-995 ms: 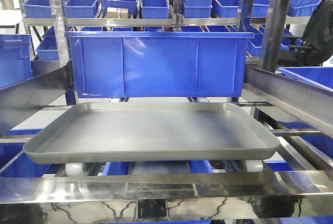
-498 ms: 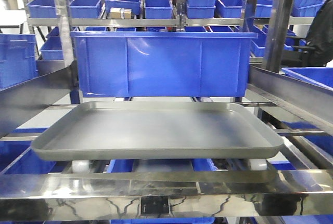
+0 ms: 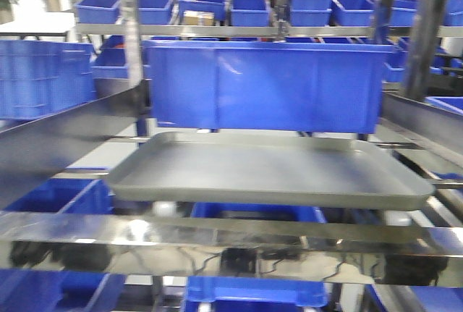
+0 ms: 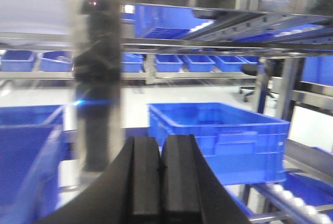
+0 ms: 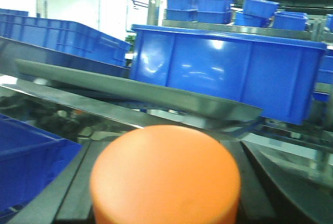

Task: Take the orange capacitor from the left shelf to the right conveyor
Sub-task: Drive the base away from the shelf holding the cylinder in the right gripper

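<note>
I am pressing my left gripper shut on nothing: its two black fingers are lying flat against each other, pointing toward the far racks.

In the right wrist view the orange capacitor is filling the near bottom of the picture, seen end-on. My right fingers are showing on either side of its round top. Since it is hanging clear of the rails and apart from the tray, I am judging that they are pinching it.

The grey tray on the left shelf is lying bare in front of the big blue bin. So I am counting the pick as done.

The right conveyor is not showing in any view. I am reckoning that the carry across to the right and the set-down are both left to do.
</note>
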You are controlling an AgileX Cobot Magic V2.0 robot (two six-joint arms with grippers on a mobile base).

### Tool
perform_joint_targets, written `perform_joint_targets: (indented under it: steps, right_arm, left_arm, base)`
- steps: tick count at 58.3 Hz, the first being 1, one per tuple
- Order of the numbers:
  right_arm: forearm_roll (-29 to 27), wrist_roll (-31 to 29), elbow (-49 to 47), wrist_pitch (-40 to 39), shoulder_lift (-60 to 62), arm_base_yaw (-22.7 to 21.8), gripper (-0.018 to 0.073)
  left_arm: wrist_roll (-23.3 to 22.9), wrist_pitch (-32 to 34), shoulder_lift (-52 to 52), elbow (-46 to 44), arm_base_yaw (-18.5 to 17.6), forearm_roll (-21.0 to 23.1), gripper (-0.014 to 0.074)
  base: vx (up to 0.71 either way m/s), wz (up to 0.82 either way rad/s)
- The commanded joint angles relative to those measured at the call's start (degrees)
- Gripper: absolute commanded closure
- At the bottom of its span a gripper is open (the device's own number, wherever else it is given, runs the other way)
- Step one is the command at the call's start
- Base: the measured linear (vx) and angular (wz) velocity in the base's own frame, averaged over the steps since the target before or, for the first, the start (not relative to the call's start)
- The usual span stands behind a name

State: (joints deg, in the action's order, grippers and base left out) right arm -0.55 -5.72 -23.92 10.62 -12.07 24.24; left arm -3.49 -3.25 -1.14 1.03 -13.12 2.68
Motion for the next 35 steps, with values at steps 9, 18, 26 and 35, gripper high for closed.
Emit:
perform_joint_targets:
  steps: [9,18,26,35]
  right_arm:
    - [0.6,0.1,-1.7,-5.3,-0.5,-0.1,0.0567]
    - [0.6,0.1,-1.7,-5.3,-0.5,-0.1,0.0567]
    - [0.6,0.1,-1.7,-5.3,-0.5,-0.1,0.0567]
    - [0.6,0.1,-1.7,-5.3,-0.5,-0.1,0.0567]
  left_arm:
    - [-0.3,4.7,-0.3,-1.7,-0.4,0.2,0.0603]
    - [-0.3,4.7,-0.3,-1.7,-0.4,0.2,0.0603]
    - [-0.3,4.7,-0.3,-1.7,-0.4,0.2,0.0603]
    - [-0.3,4.7,-0.3,-1.7,-0.4,0.2,0.0603]
  base:
    - [-0.07,0.26]
    - [-0.08,0.3]
    - [-0.09,0.34]
    - [-0.11,0.39]
